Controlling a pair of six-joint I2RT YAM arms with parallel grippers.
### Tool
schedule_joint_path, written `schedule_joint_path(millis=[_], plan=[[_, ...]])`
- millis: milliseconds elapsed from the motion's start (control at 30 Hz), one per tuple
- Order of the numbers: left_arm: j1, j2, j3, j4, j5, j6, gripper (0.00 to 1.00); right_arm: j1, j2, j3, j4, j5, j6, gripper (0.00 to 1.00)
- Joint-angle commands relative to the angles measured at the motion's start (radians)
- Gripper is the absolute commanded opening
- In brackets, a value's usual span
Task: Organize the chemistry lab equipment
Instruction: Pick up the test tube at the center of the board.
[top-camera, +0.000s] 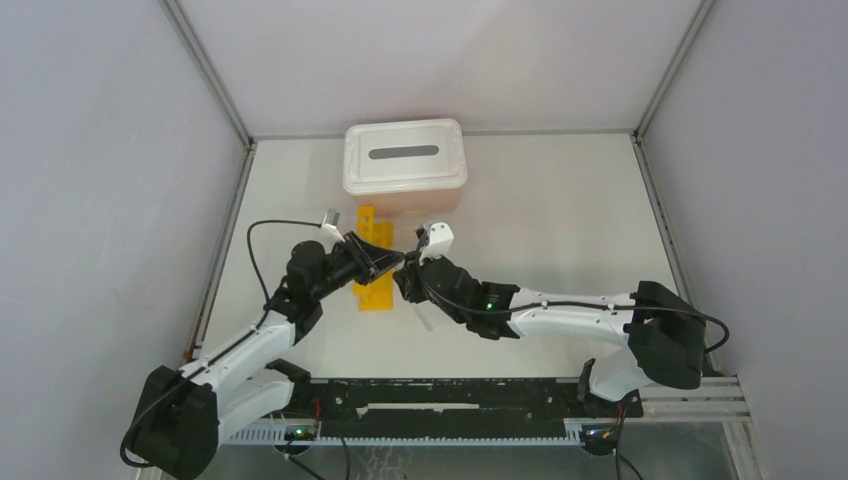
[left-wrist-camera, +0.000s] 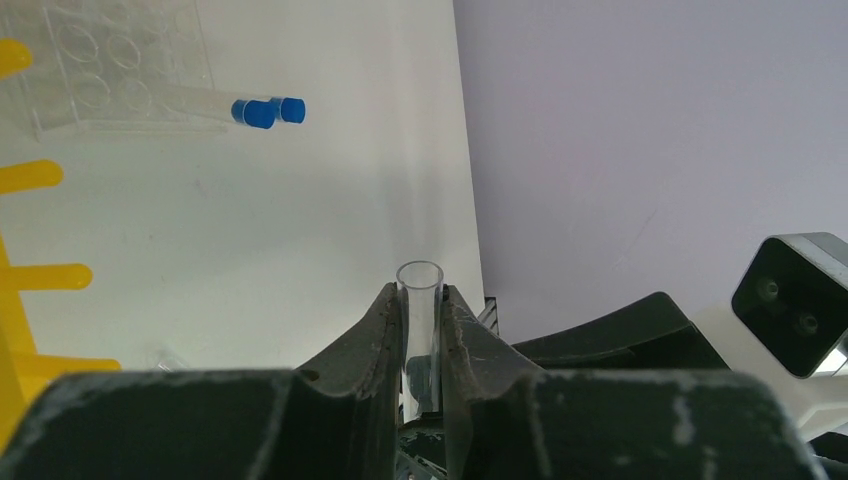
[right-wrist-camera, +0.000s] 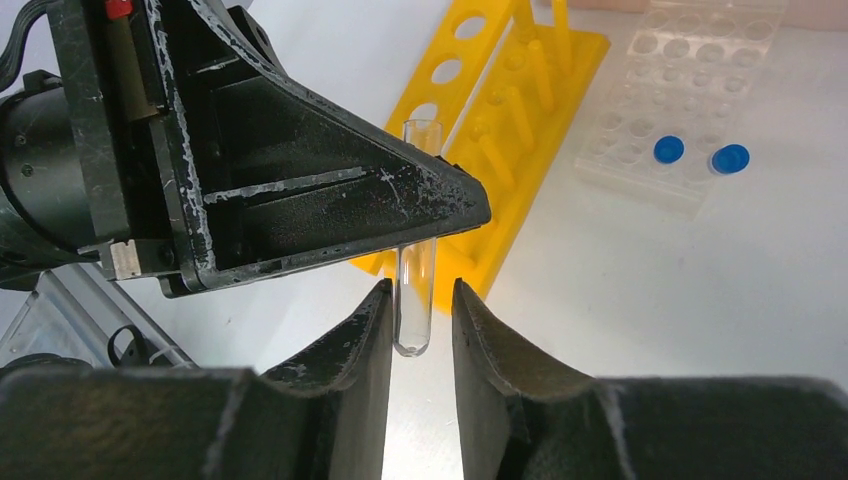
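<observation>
My left gripper (left-wrist-camera: 420, 300) is shut on a clear open-topped test tube (left-wrist-camera: 420, 330) and holds it above the table. In the right wrist view the tube (right-wrist-camera: 415, 285) hangs down from the left gripper (right-wrist-camera: 465, 205), its rounded end between my right gripper's (right-wrist-camera: 420, 305) open fingers, with a gap on the right side. The two grippers meet beside the yellow rack (top-camera: 368, 285). The yellow rack (right-wrist-camera: 520, 110) lies behind the tube. The clear gridded rack (right-wrist-camera: 690, 90) holds two blue-capped tubes (right-wrist-camera: 668, 150).
The pink bin with a white slotted lid (top-camera: 404, 165) stands at the back, just beyond the yellow rack. Another clear tube (top-camera: 425, 318) lies on the table under the right arm. The clear rack (left-wrist-camera: 110, 65) and blue caps (left-wrist-camera: 255, 113) show in the left wrist view.
</observation>
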Motion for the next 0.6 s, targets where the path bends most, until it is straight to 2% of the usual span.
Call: schedule_joint_path(millis=[0,233,567], plan=[[-0.005,-0.002,0.062,0.022,0.004,0.001,0.14,0.014,-0.028,0.041,0.023,0.034,-0.038,0.35],[-0.005,-0.002,0.060,0.013,-0.040,-0.063,0.13,0.045,-0.039,0.015,0.062,0.101,-0.075,0.35],[-0.006,-0.025,0.083,-0.103,-0.130,-0.141,0.14,0.056,-0.077,-0.105,0.256,0.130,-0.149,0.36]])
